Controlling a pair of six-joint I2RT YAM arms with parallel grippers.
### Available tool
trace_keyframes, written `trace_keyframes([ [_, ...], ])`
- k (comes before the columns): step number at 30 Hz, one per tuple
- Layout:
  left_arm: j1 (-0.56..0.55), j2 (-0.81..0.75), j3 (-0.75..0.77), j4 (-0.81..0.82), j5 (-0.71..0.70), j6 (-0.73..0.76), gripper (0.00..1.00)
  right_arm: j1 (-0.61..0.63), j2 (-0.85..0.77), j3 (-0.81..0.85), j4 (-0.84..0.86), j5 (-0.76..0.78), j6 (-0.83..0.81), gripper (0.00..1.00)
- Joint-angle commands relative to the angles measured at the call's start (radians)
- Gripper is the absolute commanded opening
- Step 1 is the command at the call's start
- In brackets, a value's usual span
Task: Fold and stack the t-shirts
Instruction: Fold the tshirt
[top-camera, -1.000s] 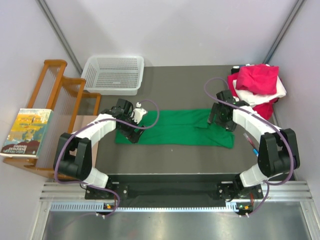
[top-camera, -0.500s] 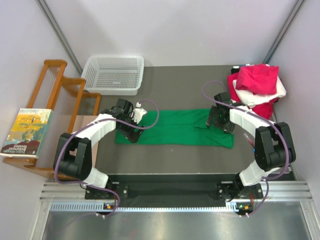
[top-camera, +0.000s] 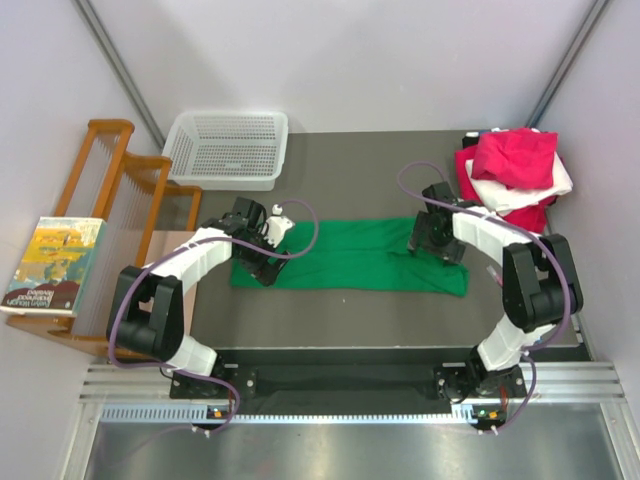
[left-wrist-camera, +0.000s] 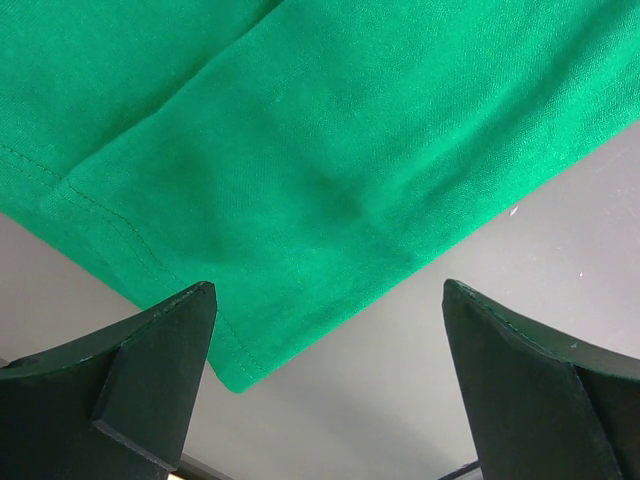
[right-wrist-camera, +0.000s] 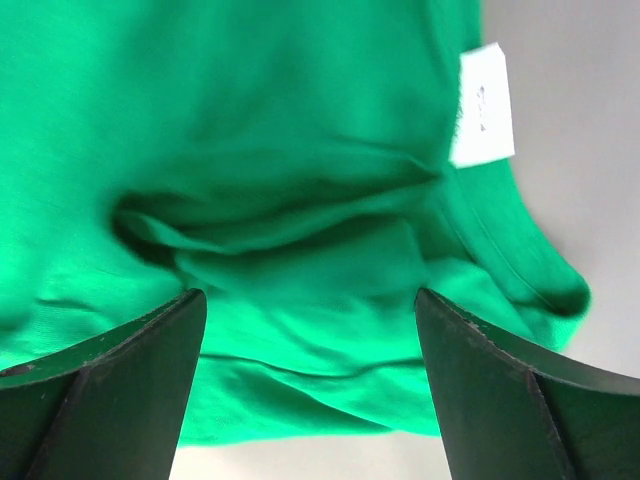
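Right-wrist only: white tag (right-wrist-camera: 482, 105) on green shirt (right-wrist-camera: 250, 130)

- White basket (top-camera: 228, 148) with small holes, at far left corner of dark grey table (top-camera: 350, 170).
- Wooden rack (top-camera: 120, 185) just left of basket and a bit nearer, off table edge, thin bars upright.
- Book (top-camera: 53, 266) lies flat on rack's near end, well apart from basket. Yellow and green cover, maybe a picture on it; words too small to read.
- Grey metal rail (top-camera: 340, 412) far from basket, along table's near edge.
- Pale walls behind basket.
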Motion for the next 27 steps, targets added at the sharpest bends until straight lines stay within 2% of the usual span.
trace_keyframes([
  [1,0.005,-0.037,0.003,0.029,0.007,0.002,0.99,0.018,0.038,0.104,0.004,0.003,0.004,0.85],
  [13,0.005,-0.036,-0.012,0.035,0.000,0.012,0.99,0.029,0.161,0.221,0.003,0.011,-0.001,0.85],
  [18,0.005,-0.034,-0.003,0.030,-0.008,0.010,0.99,0.029,0.247,0.368,-0.071,0.042,-0.019,0.85],
  [24,0.020,-0.042,0.015,0.038,-0.030,0.007,0.99,0.029,0.181,0.440,-0.140,0.082,-0.001,0.86],
  [27,0.077,-0.028,0.064,0.047,-0.002,-0.025,0.99,0.029,0.118,0.422,-0.174,0.134,0.016,0.87],
])
